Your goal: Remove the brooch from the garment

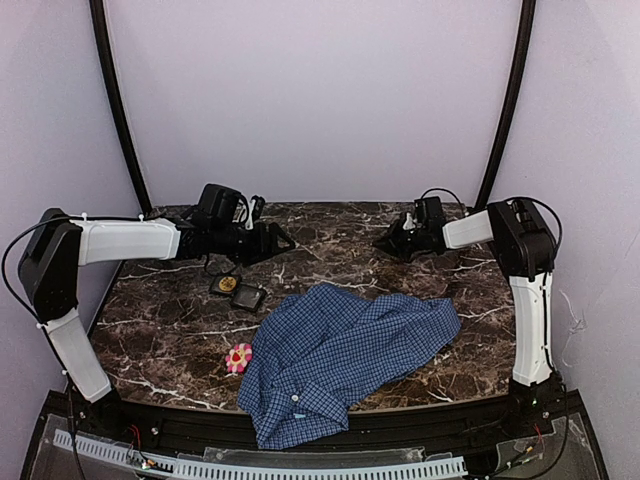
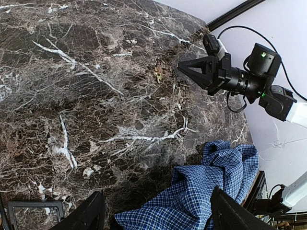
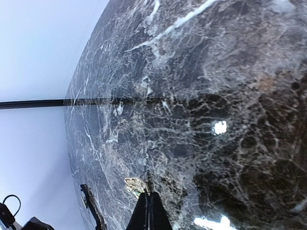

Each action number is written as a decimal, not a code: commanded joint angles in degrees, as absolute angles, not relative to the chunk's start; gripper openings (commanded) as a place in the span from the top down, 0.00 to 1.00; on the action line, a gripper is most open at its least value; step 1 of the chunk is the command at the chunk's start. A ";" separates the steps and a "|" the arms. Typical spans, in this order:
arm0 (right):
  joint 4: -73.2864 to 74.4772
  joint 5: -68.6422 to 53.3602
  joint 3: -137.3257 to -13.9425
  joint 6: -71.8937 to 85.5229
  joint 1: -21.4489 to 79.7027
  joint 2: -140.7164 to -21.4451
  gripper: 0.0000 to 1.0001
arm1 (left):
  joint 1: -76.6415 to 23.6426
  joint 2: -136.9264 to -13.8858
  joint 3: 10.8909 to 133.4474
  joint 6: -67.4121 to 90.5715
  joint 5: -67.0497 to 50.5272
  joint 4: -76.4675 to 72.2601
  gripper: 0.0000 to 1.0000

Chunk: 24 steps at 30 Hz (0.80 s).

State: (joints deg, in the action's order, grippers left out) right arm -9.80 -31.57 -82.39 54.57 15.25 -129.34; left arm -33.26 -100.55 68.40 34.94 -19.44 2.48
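**A:** Where is the shirt (image 1: pixel 350 350) lying?

**B:** It is lying crumpled in the lower middle of the overhead view, on the marble table (image 1: pixel 170 330), with one end reaching the table's near edge at the bottom. A pink flower-shaped brooch (image 1: pixel 238 357) is sitting right at the shirt's left edge, lower left of centre.

**A:** So is it off the cloth?

**B:** It is looking to me as if it is resting on bare marble and just touching the fabric, but it is too small to tell whether its pin is caught in the cloth. I am judging the job as either all but finished or not yet begun; the pictures are not settling which.

**A:** And the arms?

**B:** Both are hanging over the upper part of the table, well apart from the shirt. The left gripper (image 1: pixel 283 243) is standing wide open and carrying nothing. The right gripper (image 1: pixel 383 240), upper right of centre, is pinched fully closed, with nothing showing between its fingers.

**A:** Anything else nearby?

**B:** A black tray (image 1: pixel 250 298) is sitting left of centre, between the left gripper and the brooch, and a small gold piece (image 1: pixel 228 284) is lying in it — which slot, I cannot tell.

**A:** What is remaining?

**B:** If the pin is holding, everything: unfastening it and lifting the brooch clear.
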 commanded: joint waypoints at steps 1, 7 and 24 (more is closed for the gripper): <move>-10.06 -33.16 -84.90 55.32 16.23 -133.07 1.00 | -33.05 -99.29 68.39 34.64 -19.21 1.92 0.23; -11.03 -33.65 -85.74 56.61 16.98 -135.18 1.00 | -33.05 -99.59 68.93 34.63 -19.24 2.02 0.23; -10.47 -35.02 -87.40 57.08 19.89 -137.86 1.00 | -32.96 -98.60 67.80 34.17 -18.94 2.36 0.23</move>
